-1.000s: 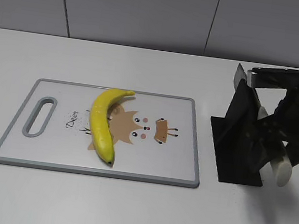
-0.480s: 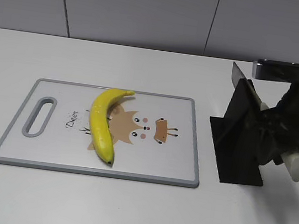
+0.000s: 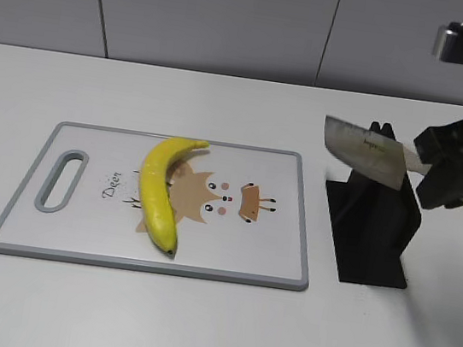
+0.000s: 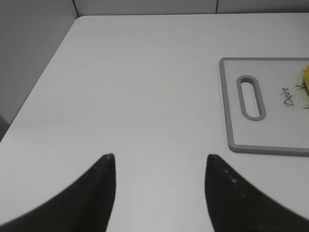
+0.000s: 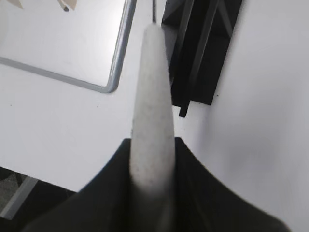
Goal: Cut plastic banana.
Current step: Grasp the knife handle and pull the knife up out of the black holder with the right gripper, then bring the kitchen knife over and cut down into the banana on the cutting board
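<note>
From my remote station, nearest the exterior camera I see the cutting board (image 3: 228,259) lying flat on the white table (image 3: 192,332). The plastic banana (image 3: 160,189) lies on it, left of centre, running from about 1 o'clock down to 6 o'clock, its lower tip close to the near edge. At the board's 3 o'clock, just beside it, stands the black knife stand (image 3: 374,232); I cannot tell whether anything sits in its slots. Above the stand, the right gripper (image 5: 152,179) is clamped on the pale handle of the knife (image 3: 364,151), its blade pointing toward 9 o'clock, clear of the stand. In the left wrist view, the left gripper (image 4: 159,183) has its fingers apart over bare table, holding nothing, with the board's handle slot at its 2 o'clock.
</note>
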Available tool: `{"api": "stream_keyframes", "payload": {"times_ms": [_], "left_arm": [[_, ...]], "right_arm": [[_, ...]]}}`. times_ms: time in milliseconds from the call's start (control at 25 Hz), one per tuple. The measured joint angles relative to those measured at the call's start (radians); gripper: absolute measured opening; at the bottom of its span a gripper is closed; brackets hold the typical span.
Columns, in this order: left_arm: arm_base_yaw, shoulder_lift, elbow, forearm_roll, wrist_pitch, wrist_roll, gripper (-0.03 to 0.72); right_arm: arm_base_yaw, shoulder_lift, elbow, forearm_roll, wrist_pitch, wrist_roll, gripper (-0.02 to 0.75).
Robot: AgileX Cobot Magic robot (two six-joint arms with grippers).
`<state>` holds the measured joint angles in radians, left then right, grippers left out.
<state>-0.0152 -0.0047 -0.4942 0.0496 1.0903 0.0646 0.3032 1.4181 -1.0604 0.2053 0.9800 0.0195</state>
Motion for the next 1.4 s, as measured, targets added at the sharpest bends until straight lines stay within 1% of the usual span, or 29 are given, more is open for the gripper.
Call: {"api": "stream_keyframes", "payload": {"times_ms": [160, 320, 400, 480, 560, 680, 800, 960, 1120, 1240, 1320, 1400], "left_arm": [[0.0, 0.0, 0.0, 0.0, 0.0, 0.0, 0.542], [0.0, 0.0, 0.0, -0.001, 0.0, 0.0, 0.523], [0.0, 0.0, 0.0, -0.001, 0.0, 0.0, 0.521], [-0.001, 0.0, 0.0, -0.001, -0.006, 0.013, 0.521], [-0.001, 0.007, -0.005, -0.007, -0.01, 0.047, 0.521], [-0.001, 0.085, -0.036, -0.039, -0.051, 0.114, 0.521], [-0.001, 0.203, -0.074, -0.114, -0.138, 0.211, 0.521], [-0.001, 0.375, -0.119, -0.259, -0.264, 0.368, 0.521], [-0.004, 0.554, -0.181, -0.408, -0.311, 0.599, 0.521], [-0.023, 0.693, -0.251, -0.505, -0.313, 0.789, 0.52], [-0.041, 0.793, -0.305, -0.546, -0.295, 0.906, 0.52], [-0.06, 0.887, -0.368, -0.575, -0.273, 0.986, 0.52]], "right_arm": [[0.0, -0.082, 0.001, 0.001, -0.053, -0.019, 0.183], [0.0, -0.133, 0.001, 0.023, -0.066, -0.115, 0.183], [0.0, -0.14, 0.001, 0.057, -0.067, -0.213, 0.183], [0.0, -0.14, 0.001, 0.091, -0.073, -0.361, 0.183], [0.0, -0.14, 0.001, 0.128, -0.082, -0.506, 0.183], [0.0, -0.134, -0.015, 0.159, -0.084, -0.647, 0.183], [0.001, -0.112, -0.048, 0.169, -0.085, -0.721, 0.183], [0.001, -0.061, -0.106, 0.2, -0.085, -0.817, 0.183], [0.001, 0.004, -0.165, 0.256, -0.051, -0.913, 0.183], [0.001, 0.065, -0.201, 0.293, -0.014, -1.0, 0.183], [0.001, 0.099, -0.225, 0.309, 0.006, -1.045, 0.183], [0.001, 0.131, -0.253, 0.339, 0.023, -1.1, 0.183]]}}
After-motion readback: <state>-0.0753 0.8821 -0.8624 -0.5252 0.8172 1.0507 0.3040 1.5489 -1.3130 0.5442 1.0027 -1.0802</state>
